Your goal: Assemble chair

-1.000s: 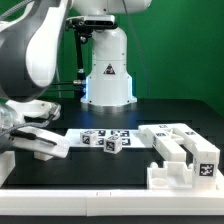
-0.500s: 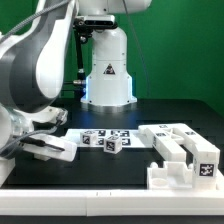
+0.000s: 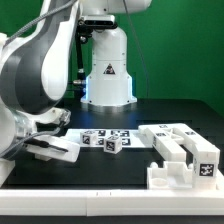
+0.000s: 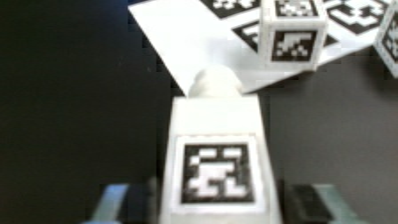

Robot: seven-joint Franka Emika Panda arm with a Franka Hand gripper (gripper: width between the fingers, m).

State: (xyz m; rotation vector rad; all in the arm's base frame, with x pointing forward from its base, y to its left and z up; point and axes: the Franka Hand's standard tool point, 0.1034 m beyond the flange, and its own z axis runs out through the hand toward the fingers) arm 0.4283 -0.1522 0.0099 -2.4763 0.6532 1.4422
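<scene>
My gripper (image 3: 42, 143) is at the exterior view's left, low over the black table. It is closing on a long white chair part (image 3: 58, 151) that carries a marker tag and points toward the exterior view's right. In the wrist view the same part (image 4: 217, 140) runs out from between my two fingers (image 4: 118, 200), with its tag facing the camera. My gripper (image 4: 217, 203) closes on its near end. A small white tagged block (image 3: 113, 145) stands just beyond the part's far end, and it also shows in the wrist view (image 4: 290, 35).
The marker board (image 3: 92, 133) lies flat at mid-table under the block, and it shows in the wrist view too (image 4: 187, 45). Several larger white chair parts (image 3: 182, 150) stand at the exterior view's right. The robot's white base (image 3: 108, 70) stands behind.
My gripper and the white part in it have moved a little toward the exterior view's right and downward. The other parts have not moved.
</scene>
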